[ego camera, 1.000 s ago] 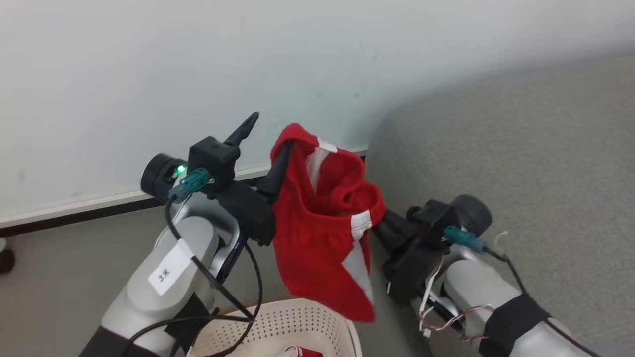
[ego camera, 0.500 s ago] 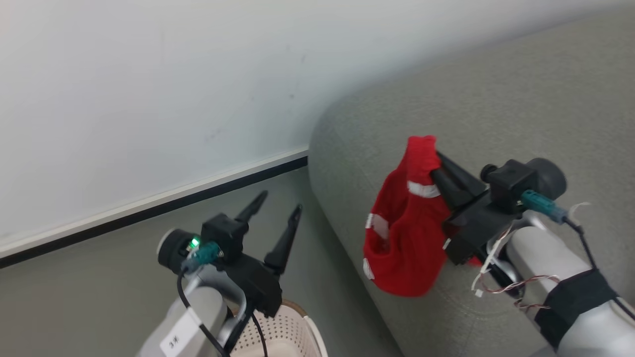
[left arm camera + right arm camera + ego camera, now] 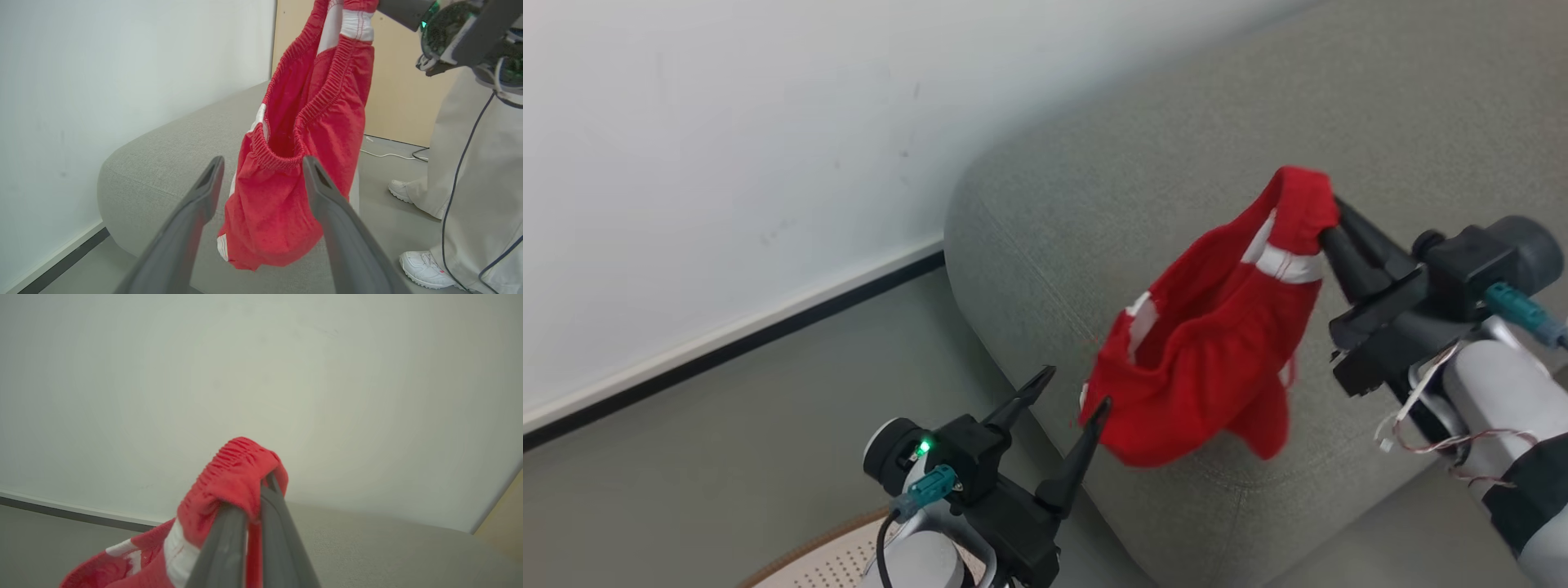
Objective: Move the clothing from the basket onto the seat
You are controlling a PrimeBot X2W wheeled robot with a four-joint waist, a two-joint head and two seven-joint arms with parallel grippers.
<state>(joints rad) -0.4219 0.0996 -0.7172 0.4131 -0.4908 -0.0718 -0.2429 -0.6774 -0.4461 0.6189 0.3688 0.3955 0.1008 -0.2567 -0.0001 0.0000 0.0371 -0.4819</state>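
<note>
the right gripper is clamped on the elastic waistband of a pair of red shorts, its two dark fingers pressed together with the fabric bunched over their tips. the shorts hang from that pinch in the air, waistband gaping, white side panels showing, above the rounded edge of the grey sofa. their lowest fold looks to hang just clear of the upholstery, though the head view does not settle it. the left gripper is lower and to the left, jaws spread wide and holding nothing, one fingertip just beside the shorts' lower edge. the brown rim of the basket shows at the bottom edge, below the left gripper. in the left wrist view a person's pale trouser legs and white shoes stand beyond the shorts.
</note>
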